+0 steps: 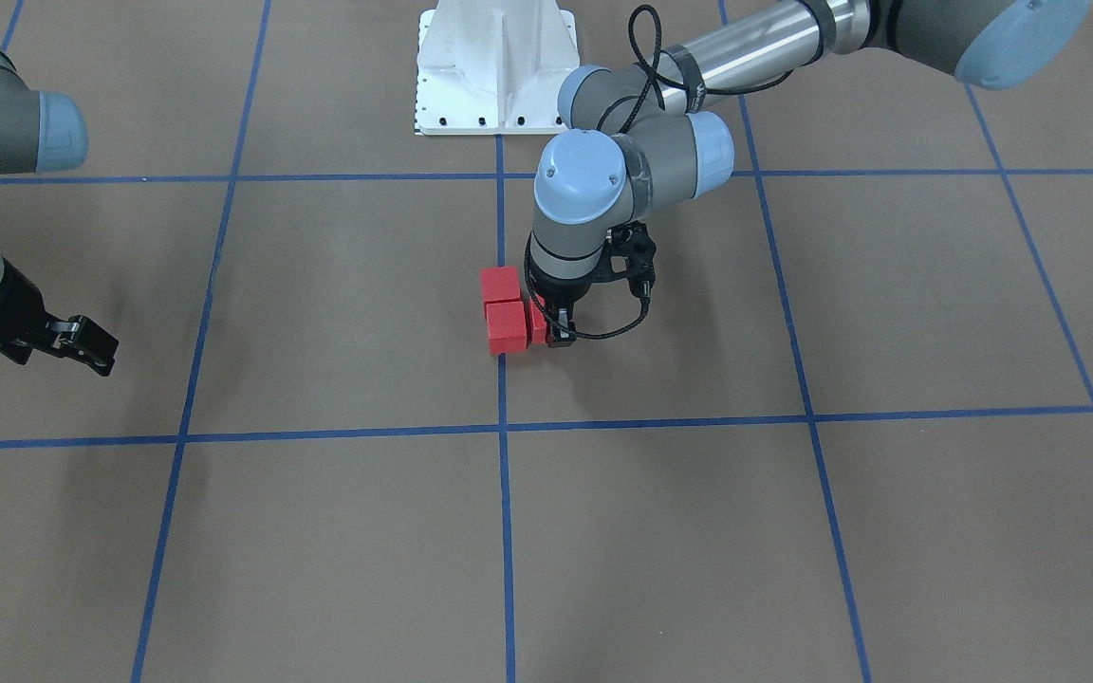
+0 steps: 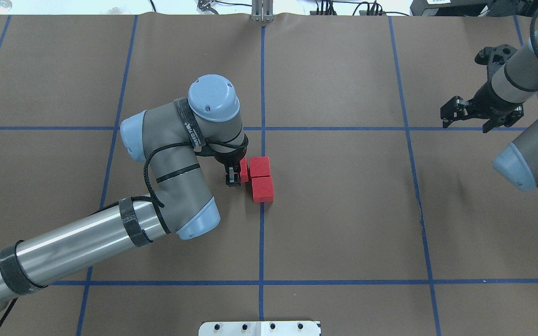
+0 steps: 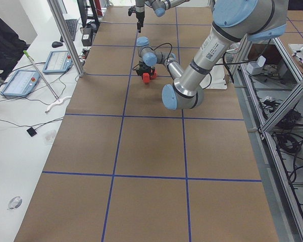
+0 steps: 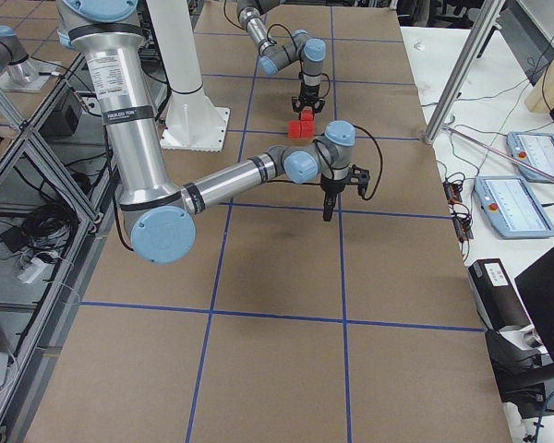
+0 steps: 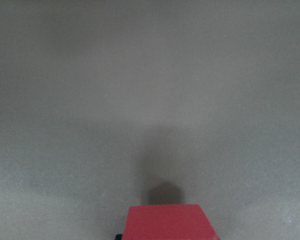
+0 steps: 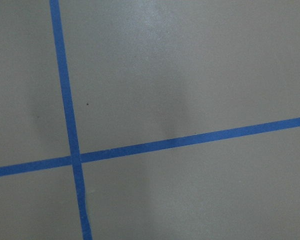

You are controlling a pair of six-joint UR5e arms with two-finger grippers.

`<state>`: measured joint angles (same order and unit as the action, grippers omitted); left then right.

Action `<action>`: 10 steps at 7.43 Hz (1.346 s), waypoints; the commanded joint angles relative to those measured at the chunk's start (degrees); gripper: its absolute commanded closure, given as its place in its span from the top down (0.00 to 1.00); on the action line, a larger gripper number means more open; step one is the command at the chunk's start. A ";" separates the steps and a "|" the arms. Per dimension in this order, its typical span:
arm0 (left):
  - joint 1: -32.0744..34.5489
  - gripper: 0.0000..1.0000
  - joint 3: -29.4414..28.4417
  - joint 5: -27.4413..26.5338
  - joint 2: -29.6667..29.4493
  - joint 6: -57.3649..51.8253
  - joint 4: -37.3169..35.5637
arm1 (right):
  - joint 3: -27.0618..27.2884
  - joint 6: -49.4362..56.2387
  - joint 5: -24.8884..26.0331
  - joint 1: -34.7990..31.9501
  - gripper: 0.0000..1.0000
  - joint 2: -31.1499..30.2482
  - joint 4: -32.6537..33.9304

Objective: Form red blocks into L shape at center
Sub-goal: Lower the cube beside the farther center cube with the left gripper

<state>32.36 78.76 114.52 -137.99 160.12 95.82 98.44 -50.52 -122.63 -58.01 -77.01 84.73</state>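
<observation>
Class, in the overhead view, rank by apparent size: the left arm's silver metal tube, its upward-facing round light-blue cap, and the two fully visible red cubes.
1. Silver metal tube.
2. Round light-blue cap.
3. The farther matte red cube and the nearer matte red cube: they look alike, so tied.

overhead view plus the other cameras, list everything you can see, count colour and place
red blocks: three, red, on the middle blue line, between two grid crossings; two touching in a row along the blue line, the third beside them at the left gripper
brown surface: one, brown, under everything
blue tape lines: several, blue, a grid across the surface
robot base: one, white, at the robot's edge
pendants: two, grey, on the white bench alongside
arms: two, grey with blue caps, one from each side
left gripper: one, black, down at the third block, grip unclear
right gripper: one, black, open, off to the right side
</observation>
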 commanded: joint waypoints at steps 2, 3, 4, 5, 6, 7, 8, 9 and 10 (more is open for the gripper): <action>-0.02 0.00 -0.80 0.00 -0.88 0.45 -0.02 | 0.17 -0.02 -0.07 0.00 1.00 0.01 0.00; -0.02 0.00 -0.98 0.00 -0.88 0.54 -0.02 | 0.18 -0.02 -0.07 0.00 1.00 0.01 0.00; -0.02 0.00 -0.98 0.00 -0.88 0.54 -0.02 | 0.26 -0.02 -0.07 0.00 1.00 0.01 0.00; -0.02 0.00 -1.06 0.00 -0.97 0.63 -0.02 | 0.18 -0.02 -0.07 0.00 1.00 0.01 0.00; -0.02 0.00 -1.07 0.00 -1.06 0.72 -0.02 | 0.18 -0.02 -0.07 0.00 1.00 0.01 0.00; -0.28 0.00 -1.07 0.00 -0.97 1.33 -0.02 | 0.09 -0.02 -0.07 0.00 1.00 0.01 0.00; -0.28 0.00 -1.07 0.00 -0.97 1.42 -0.02 | 0.09 -0.02 -0.07 0.00 1.00 0.01 0.00; -0.37 0.00 -1.07 0.00 -0.97 1.42 -0.02 | 0.09 -0.02 -0.07 0.00 1.00 0.01 0.00; -0.37 0.00 -1.07 0.00 -0.97 1.42 -0.02 | 0.09 -0.02 -0.07 0.00 1.00 0.01 0.00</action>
<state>32.04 77.70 114.52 -138.96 161.50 95.80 98.53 -50.54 -122.69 -58.01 -76.99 84.73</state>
